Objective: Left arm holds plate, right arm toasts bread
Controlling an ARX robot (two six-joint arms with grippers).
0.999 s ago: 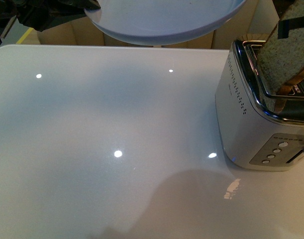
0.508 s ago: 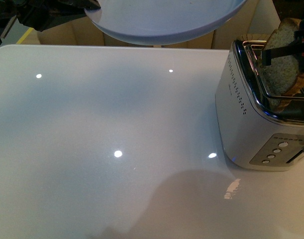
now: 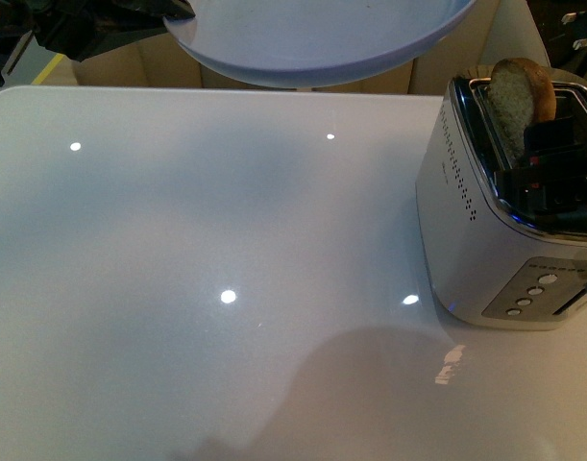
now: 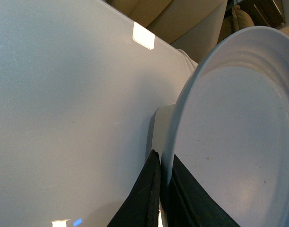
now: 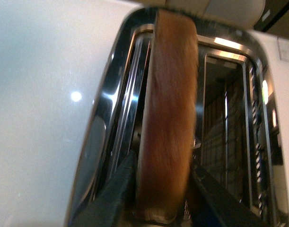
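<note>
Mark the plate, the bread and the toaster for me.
plate (image 4: 239, 142): left wrist view, flat inner face.
bread (image 3: 511, 98): front view, crumb face above the slot.
toaster (image 3: 458, 240): front view, white side wall.

Left claw (image 4: 161, 189) high, clamped on plate (image 4: 239, 132) rim, right claw (image 5: 161, 201) low, letting go of bread (image 5: 168, 94).

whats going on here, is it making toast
Yes. The right gripper is letting go of the bread, which stands partway down in a slot of the toaster, its rounded top sticking out. The left gripper holds the plate by its rim, raised over the far edge of the table.
</note>
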